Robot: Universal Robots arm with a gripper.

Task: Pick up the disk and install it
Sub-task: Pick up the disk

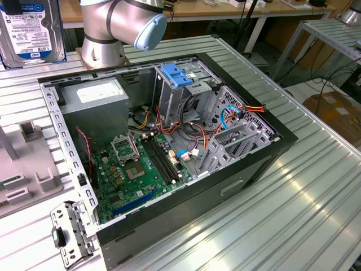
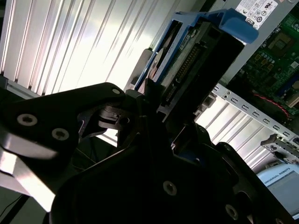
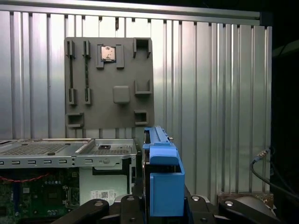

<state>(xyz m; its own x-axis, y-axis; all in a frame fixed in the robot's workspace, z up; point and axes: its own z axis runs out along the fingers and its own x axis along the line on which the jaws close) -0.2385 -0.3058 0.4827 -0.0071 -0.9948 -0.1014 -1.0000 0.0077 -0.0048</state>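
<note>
Gripper (image 2: 148, 105) clamped tight on the disk (image 2: 187, 70) in the second wrist view, the drive edge-on with its blue carrier rail (image 2: 236, 23) showing, ribbed table (image 2: 70, 42) and motherboard (image 2: 275, 46) beyond. First wrist view: the disk (image 3: 163, 186) sits between the fingers (image 3: 127, 205), a grey fixture plate (image 3: 93, 107) lying on the table behind it. Exterior view: disk (image 1: 28, 28) high on the exterior view's left, label facing out, well apart from the open computer case (image 1: 225, 189) and its light-blue bracket (image 1: 179, 76).

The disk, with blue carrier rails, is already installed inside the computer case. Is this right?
It is not installed. The second wrist view shows the disk held in the gripper, outside the computer case. Its carrier rails are blue.
</note>
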